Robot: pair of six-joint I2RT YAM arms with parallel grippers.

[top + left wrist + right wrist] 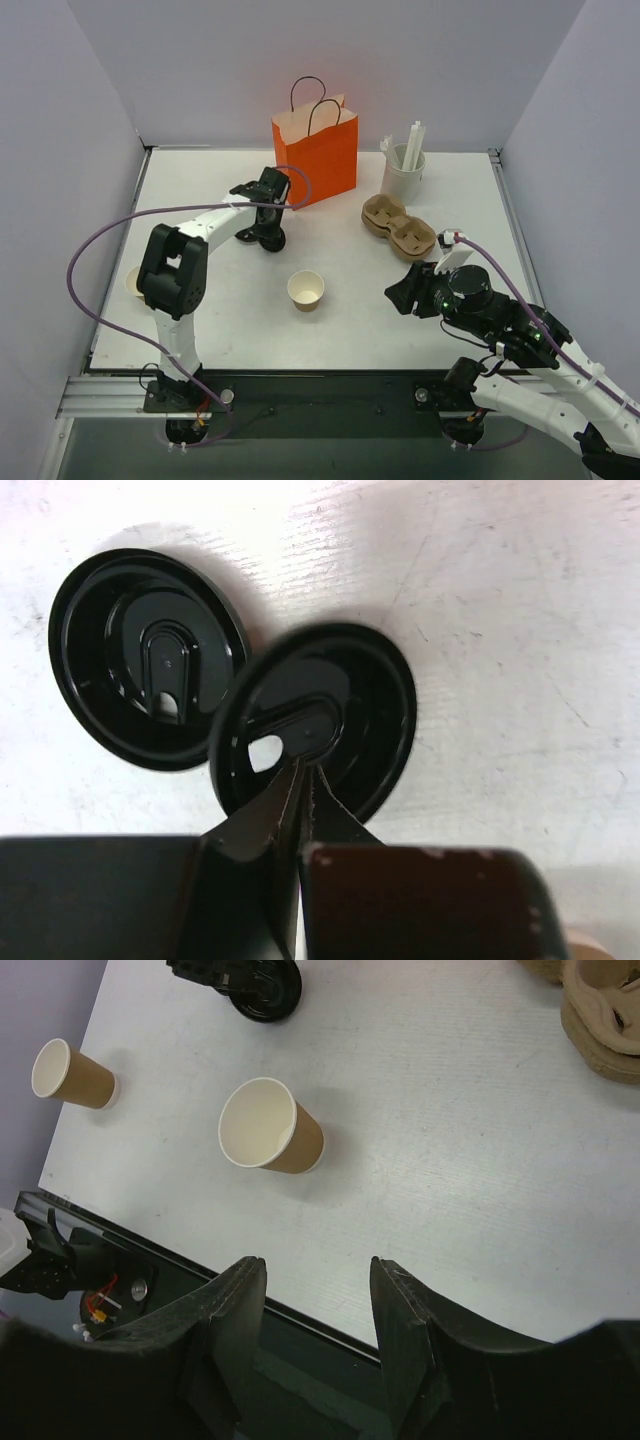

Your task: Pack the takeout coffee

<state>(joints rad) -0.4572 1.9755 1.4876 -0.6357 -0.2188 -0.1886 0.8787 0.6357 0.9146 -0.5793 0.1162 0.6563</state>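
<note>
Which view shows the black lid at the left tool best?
Left wrist. The black lid fills mid-frame, its rim pinched in the left tool, a second lid lying beside it. Top external shows only a dark disc under that tool; right wrist catches a dark edge at its top border.

Lids point(148, 660) lie before the bag point(316, 150), the open cup point(306, 290) nearer still, cup carriers point(398, 228) to the right.
</note>
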